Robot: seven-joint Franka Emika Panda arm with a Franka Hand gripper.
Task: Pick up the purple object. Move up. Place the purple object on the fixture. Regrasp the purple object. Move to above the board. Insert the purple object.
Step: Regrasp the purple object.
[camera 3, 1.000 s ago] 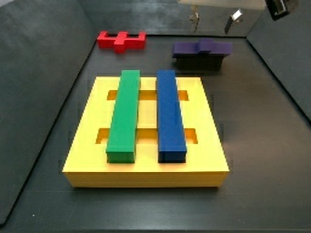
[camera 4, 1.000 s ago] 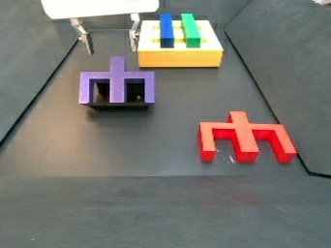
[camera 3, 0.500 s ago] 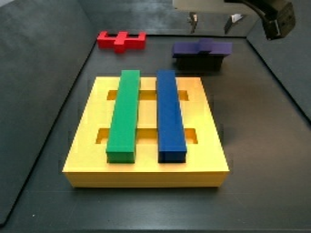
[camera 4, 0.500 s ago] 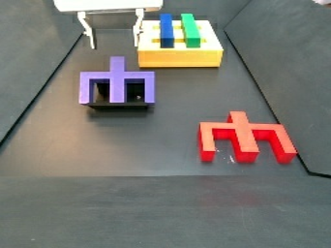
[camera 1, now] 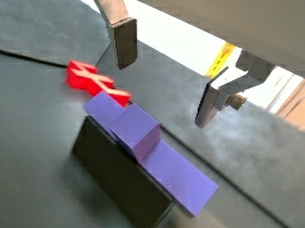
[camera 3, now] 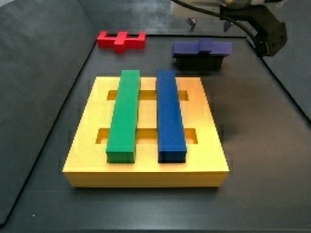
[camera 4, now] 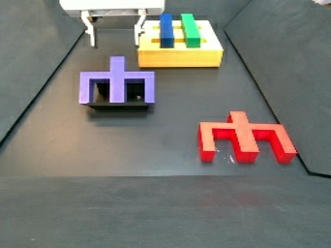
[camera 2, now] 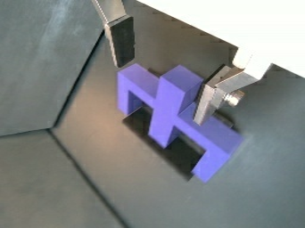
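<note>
Gripper (camera 2: 170,67) hangs spread and empty above the purple object (camera 2: 170,107) resting on the fixture (camera 4: 119,105); only side views show the board (camera 3: 147,170).

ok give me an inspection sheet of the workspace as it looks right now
surface: dark floor, bare apart from the pieces.
job's things: purple object resting on the fixture; board carries a green bar and a blue bar.
clutter: red block lying apart on the floor.
pincer: pincer open above the purple object, holding nothing.
cables: dark cable at the arm.
surroundings: dark walls.
</note>
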